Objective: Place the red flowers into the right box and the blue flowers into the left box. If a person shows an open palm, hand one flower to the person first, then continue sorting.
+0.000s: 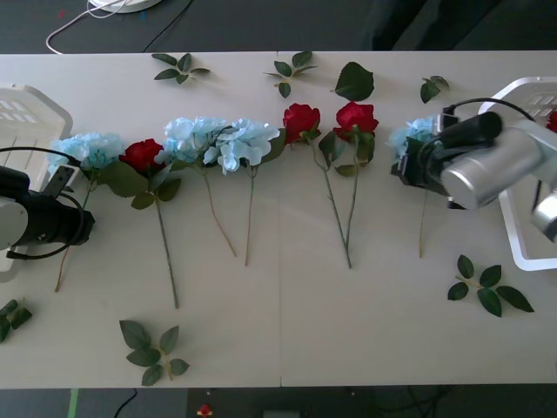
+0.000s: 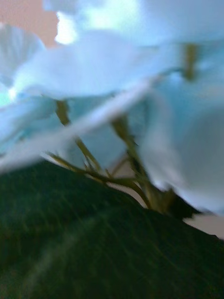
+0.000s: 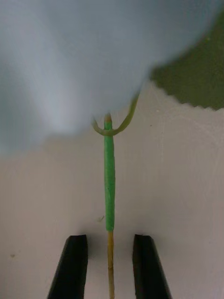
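Red flowers [image 1: 142, 155] [image 1: 301, 119] [image 1: 356, 116] and blue flowers [image 1: 193, 135] [image 1: 246, 141] lie in a row across the table. My left gripper [image 1: 66, 180] is at the leftmost blue flower [image 1: 87, 150], beside the left box [image 1: 26, 113]. In the left wrist view the left gripper [image 3: 110, 266] is open, its black fingers [image 3: 72, 266] on either side of the green stem [image 3: 109, 187] without touching it. My right gripper [image 1: 407, 164] is down at the rightmost blue flower [image 1: 411, 135], whose pale petals [image 2: 140, 70] crowd the right wrist view. The right box [image 1: 522, 96] holds a red bloom [image 1: 552, 120] at its edge.
Loose green leaf sprigs [image 1: 152, 348] [image 1: 486, 287] [image 1: 183, 68] [image 1: 352, 81] lie scattered on the table. A large dark leaf [image 2: 93, 243] sits close under the right wrist camera. Cables [image 1: 96, 17] run behind the table's far edge.
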